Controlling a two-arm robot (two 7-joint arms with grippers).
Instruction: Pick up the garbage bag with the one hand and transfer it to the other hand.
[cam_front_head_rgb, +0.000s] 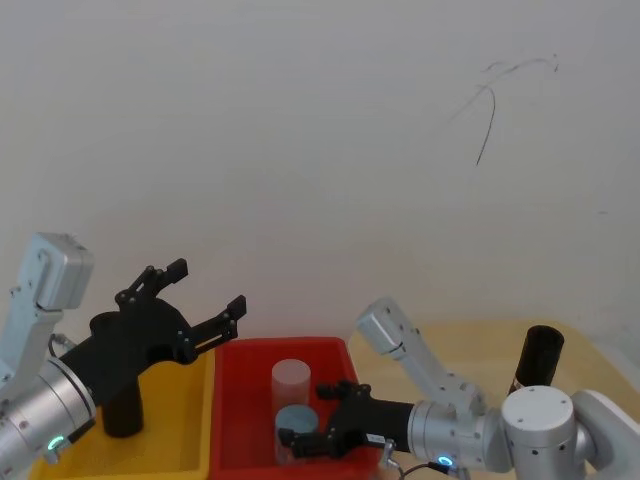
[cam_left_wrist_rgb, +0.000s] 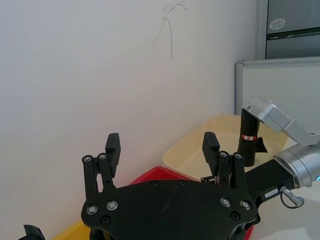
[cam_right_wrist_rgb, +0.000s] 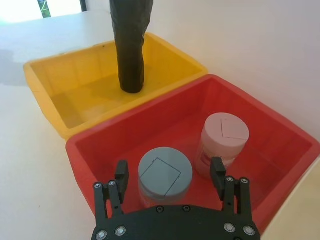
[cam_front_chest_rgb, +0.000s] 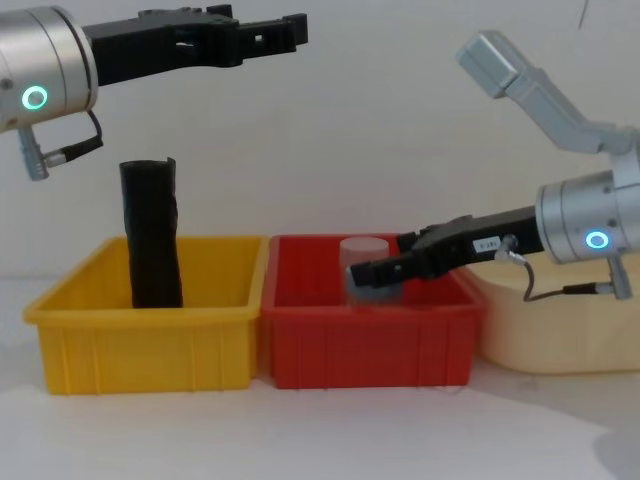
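Upright, the crinkled black garbage bag (cam_front_chest_rgb: 151, 232) stands ungripped; both arms' jaws gape empty.

The left arm reaches forward and up from the robot's left side, its black left hand (cam_front_chest_rgb: 262, 32) held high and level with both fingers spread wide apart and nothing between them. The right arm bends at the elbow and angles down and inward; the right hand (cam_right_wrist_rgb: 170, 175) is low, its fingers open, gripping nothing.
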